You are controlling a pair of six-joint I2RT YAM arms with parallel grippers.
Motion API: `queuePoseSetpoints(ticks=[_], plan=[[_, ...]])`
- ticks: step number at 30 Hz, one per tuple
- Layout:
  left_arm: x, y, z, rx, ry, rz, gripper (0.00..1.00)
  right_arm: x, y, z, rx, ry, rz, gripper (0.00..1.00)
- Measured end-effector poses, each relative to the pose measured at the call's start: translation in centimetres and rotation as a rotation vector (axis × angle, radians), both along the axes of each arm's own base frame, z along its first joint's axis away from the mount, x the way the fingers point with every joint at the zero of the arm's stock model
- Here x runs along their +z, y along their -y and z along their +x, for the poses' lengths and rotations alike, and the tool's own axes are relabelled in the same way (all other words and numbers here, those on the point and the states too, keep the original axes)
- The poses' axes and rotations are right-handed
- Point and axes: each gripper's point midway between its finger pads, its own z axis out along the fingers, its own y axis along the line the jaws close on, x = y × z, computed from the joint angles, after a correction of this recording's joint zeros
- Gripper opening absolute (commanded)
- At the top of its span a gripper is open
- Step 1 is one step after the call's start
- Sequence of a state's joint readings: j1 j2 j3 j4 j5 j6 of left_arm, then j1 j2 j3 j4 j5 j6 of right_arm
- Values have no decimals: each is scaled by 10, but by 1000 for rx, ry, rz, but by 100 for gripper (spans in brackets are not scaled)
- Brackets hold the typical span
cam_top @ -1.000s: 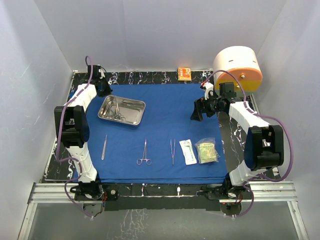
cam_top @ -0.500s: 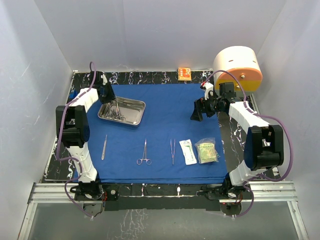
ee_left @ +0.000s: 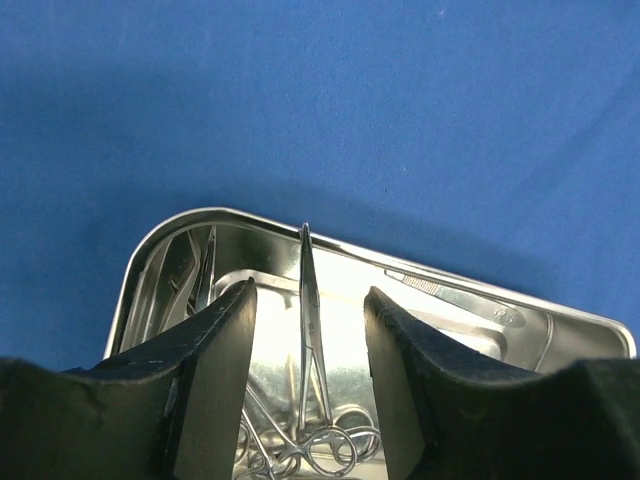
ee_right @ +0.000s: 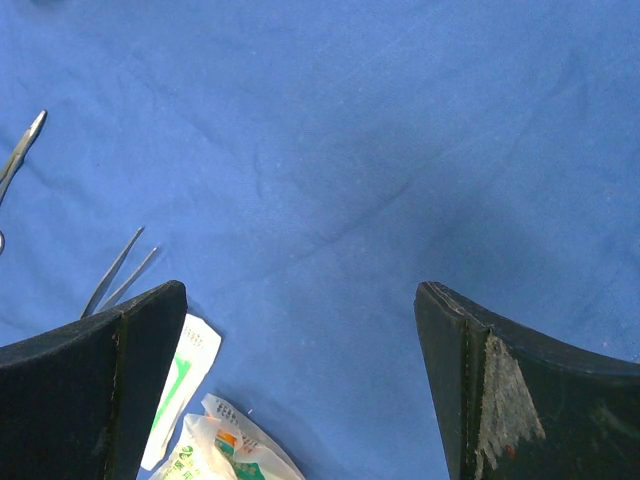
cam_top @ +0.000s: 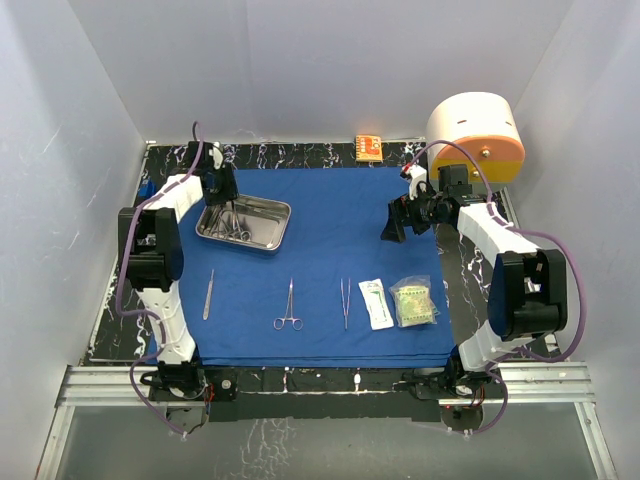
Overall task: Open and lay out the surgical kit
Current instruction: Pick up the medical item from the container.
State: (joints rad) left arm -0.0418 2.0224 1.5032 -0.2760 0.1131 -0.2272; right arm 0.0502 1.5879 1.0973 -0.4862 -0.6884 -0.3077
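from above, the blue drape (cam_top: 330, 255) lies spread flat on the worktop (cam_top: 468, 262), with the steel tray (cam_top: 268, 232) on its far-left part. nearer the arm bases than the tray runs a row of a slim instrument (cam_top: 208, 294), ring-handled forceps (cam_top: 288, 305), tweezers (cam_top: 345, 302) and two packets (cam_top: 376, 303) (cam_top: 413, 302). the left tool (cam_top: 218, 190) hangs over the tray's far-left corner. the right tool (cam_top: 393, 225) sits well apart from the tray, off to its right. in the left wrist view the tool is spread and holds nothing, its fingers (ee_left: 225, 345) straddling the shank of another forceps (ee_left: 306, 300) that lies in the tray among tangled ring handles. in the right wrist view that tool is also spread wide and empty above bare drape. the step in hand looks like emptying the tray. the next move calls for lowering the left tool, pinching that one shank, and lifting it free of its neighbours.
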Motion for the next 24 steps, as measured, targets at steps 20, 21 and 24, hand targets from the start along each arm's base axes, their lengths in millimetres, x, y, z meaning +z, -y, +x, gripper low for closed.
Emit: queuePoseSetpoints(ticks=[20,21,24], plan=[[-26,1,9,-40,-46,28,17,-10,0,0,0,-29,-2,98],[-25,1,10,-41,-44,29,16,-10,0,0,0,-29,-2,98],[-23,2,10,-48,-43,32,12,-11,0,0,0,-34,-2,98]])
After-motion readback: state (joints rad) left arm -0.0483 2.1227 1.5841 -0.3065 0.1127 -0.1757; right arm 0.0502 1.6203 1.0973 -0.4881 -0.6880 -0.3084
